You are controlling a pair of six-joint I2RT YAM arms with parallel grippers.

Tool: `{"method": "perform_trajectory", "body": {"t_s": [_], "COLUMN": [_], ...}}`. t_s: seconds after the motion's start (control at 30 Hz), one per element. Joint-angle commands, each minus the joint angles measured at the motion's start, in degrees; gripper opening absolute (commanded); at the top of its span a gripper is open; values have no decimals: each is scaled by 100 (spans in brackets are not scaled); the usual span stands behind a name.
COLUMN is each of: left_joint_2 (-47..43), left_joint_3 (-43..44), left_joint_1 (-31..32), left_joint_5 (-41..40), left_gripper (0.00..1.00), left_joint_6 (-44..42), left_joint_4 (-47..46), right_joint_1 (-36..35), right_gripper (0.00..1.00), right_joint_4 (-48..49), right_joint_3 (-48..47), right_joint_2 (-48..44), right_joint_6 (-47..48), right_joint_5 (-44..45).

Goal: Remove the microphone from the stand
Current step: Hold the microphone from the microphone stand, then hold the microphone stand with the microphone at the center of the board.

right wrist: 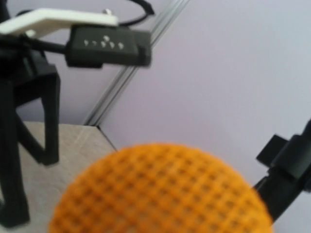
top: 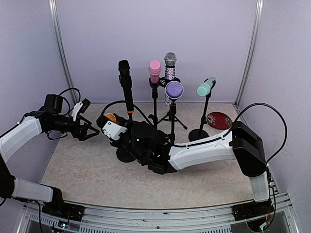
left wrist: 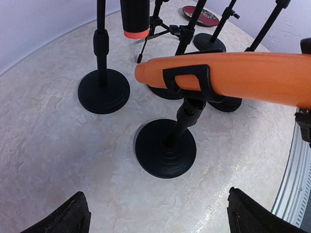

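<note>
A: Where is the orange microphone [left wrist: 233, 73]?

B: It is seated in its clip [left wrist: 189, 82], lying nearly level on a short black stand [left wrist: 182, 121]. The stand's round base [left wrist: 165, 148] sits on the bench [left wrist: 48, 145]. The microphone has not come off the stand. In the left wrist view its narrow tail end points left, and its head end runs out of the frame on the right.

A: And the left pincer [left wrist: 158, 216]?

B: It is spread wide, with its two black fingertips [left wrist: 65, 218] at the bottom corners of its own view. It hangs over the bench, facing the stand's base, apart from the microphone.

A: The right pincer [top: 110, 124]?

B: The right arm stretches across the bench from the right side. Its pincer is close up at the microphone's mesh head. In the right wrist view the orange mesh fills the lower frame, blurred. The jaws are pinching the head, though they do not show clearly.

A: What else stands there?

B: Further back are more stands. They carry a black microphone with an orange ring [top: 125, 82], a pink microphone [top: 154, 70], a glittery silver microphone [top: 169, 65], a purple microphone [top: 174, 90] and a mint-green microphone [top: 206, 87]. A red plate [top: 219, 120] lies on the bench just beside the mint-green one's stand.
</note>
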State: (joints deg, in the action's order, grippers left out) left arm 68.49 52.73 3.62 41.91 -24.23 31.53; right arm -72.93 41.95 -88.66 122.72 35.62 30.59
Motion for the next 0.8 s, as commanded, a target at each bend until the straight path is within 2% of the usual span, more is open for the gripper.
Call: {"method": "perform_trajectory", "body": {"t_s": [0.0,0.27,0.4,0.6,0.77], "left_joint_2": [175,744,935,1192,1255], "left_joint_3": [-186,-189,-195,-249,-299], "left_joint_1": [289,949,1336,1565,1572], "left_joint_5": [194,141,-7,225,361], "left_gripper": [95,99,97,79,68], "left_joint_6": [273,877,1120,1060,1050], "left_joint_4": [-408,-1040,-1424,-1738,-1953], "right_joint_1": [42,40,35,-17,-95], "right_gripper": [18,3,0,0,0], "right_joint_4": [358,490,544,573,557], "right_joint_3": [-36,91,187,350,447], "right_joint_2": [-30,-147,-285,-536,-651], "right_joint_6": [170,-19,-264,-658,-780], "right_joint_5": [42,80,60,33,56]}}
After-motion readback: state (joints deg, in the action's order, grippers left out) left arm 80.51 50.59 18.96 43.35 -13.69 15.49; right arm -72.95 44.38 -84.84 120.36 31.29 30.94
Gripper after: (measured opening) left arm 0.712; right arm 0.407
